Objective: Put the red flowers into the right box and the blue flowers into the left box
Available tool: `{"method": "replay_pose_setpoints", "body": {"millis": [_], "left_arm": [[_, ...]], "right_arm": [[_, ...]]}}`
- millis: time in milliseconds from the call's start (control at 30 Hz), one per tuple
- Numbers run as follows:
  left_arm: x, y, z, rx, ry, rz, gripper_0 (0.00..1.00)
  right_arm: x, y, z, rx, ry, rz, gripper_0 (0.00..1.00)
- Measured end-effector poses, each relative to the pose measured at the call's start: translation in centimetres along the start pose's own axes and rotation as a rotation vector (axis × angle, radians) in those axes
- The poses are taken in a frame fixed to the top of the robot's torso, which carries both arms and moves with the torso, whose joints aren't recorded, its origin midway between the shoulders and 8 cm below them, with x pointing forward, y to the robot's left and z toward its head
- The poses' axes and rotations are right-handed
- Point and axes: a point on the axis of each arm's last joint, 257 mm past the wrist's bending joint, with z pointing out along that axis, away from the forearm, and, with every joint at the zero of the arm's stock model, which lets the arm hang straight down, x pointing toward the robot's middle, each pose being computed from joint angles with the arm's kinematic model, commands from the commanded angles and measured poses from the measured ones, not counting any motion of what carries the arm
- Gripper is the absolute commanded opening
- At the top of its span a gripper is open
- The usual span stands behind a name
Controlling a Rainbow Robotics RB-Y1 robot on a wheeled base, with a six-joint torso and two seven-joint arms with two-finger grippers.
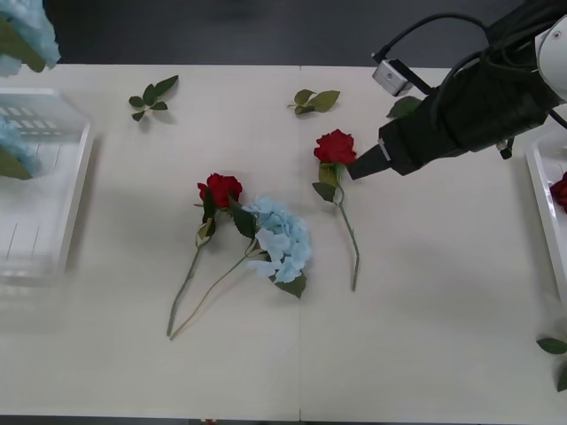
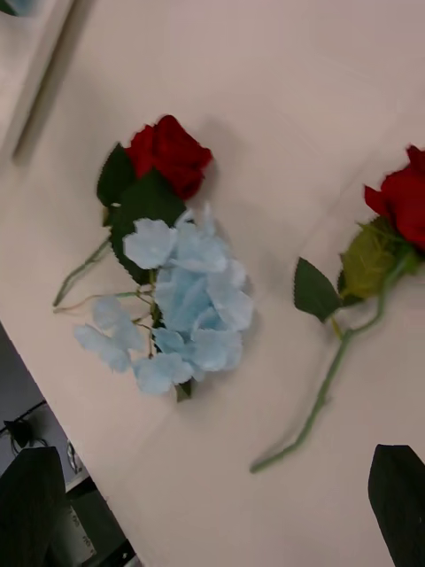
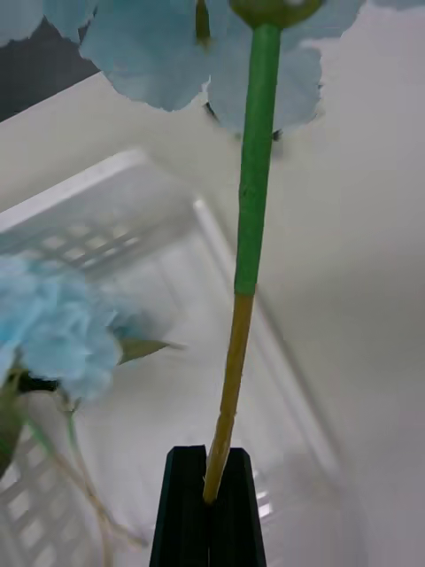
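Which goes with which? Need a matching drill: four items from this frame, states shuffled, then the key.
1. left gripper
2. right gripper
3. left box
4. rose at mid-table

A. beside a lone rose's bloom
B. holds a blue flower
C. clamped on a stem
D. lies against a blue hydrangea

Pairs: 1-C, 2-A, 3-B, 4-D

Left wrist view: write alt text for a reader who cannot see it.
The left gripper, shut on a blue flower's stem, holds it above the left box, where another blue flower already lies.
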Motion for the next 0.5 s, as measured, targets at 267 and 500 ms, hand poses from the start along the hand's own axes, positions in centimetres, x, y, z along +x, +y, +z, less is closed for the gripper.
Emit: {"method": "replay_pose_setpoints", "body": {"millis": [267, 500], "left_arm": [[6.5, 6.8, -0.4, -0.197, 0.162, -0.083, 0.00], [11.6, 9.4, 1.9, -0.247, 0.272, -0.142, 0.00]], "right_arm": [[4.6, -5.9, -0.4, 0.252, 0.164, 0.178, 1.00], [4.4, -8.2, 2.2, 0.318, 0.195, 0.334, 1.00]]}}
